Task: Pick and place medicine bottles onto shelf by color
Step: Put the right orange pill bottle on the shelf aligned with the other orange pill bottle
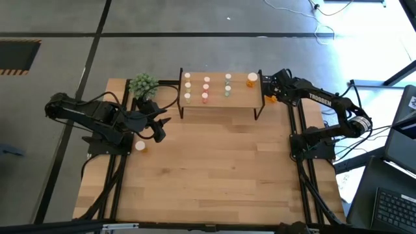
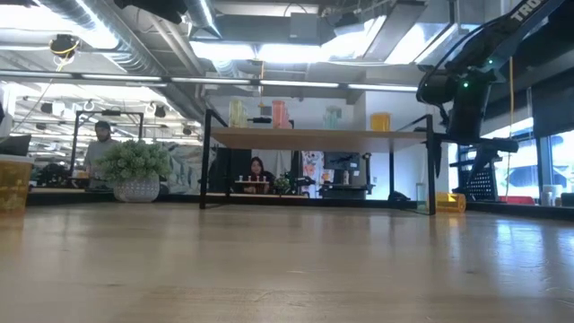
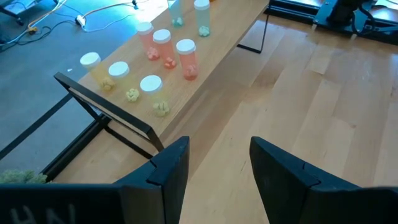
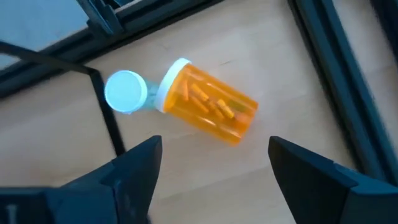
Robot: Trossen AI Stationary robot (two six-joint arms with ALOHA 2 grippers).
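Note:
The shelf (image 1: 218,99) stands at the table's far edge. Medicine bottles stand on it in rows: yellowish (image 3: 151,84), pink-red (image 3: 186,55), green (image 3: 202,15), and one orange (image 1: 252,79) at its right end. Another orange bottle (image 4: 208,104) lies on its side on the table by the shelf's right leg, next to a small white-capped bottle (image 4: 126,92). My right gripper (image 4: 211,168) hangs open above the lying bottle, a finger on each side, touching nothing. My left gripper (image 3: 214,174) is open and holds nothing, raised near the shelf's left end. One bottle (image 1: 140,146) stands on the table by the left arm.
A green plant ball in a pot (image 1: 143,84) sits at the shelf's left end. The shelf's black leg (image 4: 106,115) stands close to the lying bottle. Black arm rails (image 1: 299,149) run along both table sides. People sit in the room beyond (image 2: 256,170).

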